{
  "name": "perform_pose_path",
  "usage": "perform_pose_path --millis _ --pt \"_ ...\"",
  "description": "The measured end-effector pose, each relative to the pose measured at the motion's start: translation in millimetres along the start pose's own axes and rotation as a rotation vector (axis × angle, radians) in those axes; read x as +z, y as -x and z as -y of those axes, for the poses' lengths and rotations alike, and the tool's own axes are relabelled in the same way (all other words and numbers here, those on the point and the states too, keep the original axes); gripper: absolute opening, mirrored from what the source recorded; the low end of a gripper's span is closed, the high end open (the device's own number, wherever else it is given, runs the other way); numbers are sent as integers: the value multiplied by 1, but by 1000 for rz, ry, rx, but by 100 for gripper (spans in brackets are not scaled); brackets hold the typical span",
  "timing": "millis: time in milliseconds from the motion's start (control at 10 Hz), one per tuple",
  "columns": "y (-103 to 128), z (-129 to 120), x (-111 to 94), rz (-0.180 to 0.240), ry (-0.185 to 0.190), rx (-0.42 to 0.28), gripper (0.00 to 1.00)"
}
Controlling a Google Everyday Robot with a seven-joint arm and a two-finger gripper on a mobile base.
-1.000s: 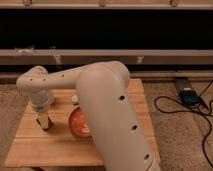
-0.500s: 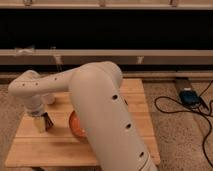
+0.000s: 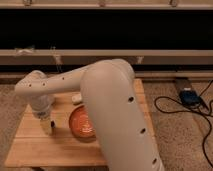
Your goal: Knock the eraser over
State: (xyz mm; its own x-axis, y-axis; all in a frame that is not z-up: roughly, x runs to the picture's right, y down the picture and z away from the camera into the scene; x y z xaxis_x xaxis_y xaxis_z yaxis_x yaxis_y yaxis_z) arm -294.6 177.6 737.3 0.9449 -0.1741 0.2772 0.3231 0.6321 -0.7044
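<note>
You see the gripper [image 3: 46, 126] low over the wooden tabletop [image 3: 30, 145], just left of the orange bowl [image 3: 82, 124]; I cannot tell its state.

No legible text, labels or numbers anywhere.

The single camera looks down from above the near right corner of the desk [image 3: 30, 145], fixed just behind the arm [image 3: 112, 110], which fills the foreground. It faces the far wall. The gripper [image 3: 47, 127] hangs over the desk's left half.
</note>
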Motion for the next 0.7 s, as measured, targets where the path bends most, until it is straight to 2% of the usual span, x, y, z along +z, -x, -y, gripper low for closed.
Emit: perform_pose_path --millis 200,500,700 --pt "-18 -4 -7 21 -2 32 67" --pt "-48 1 -18 76 -26 106 67" --pt "-46 1 -19 80 -26 106 67"
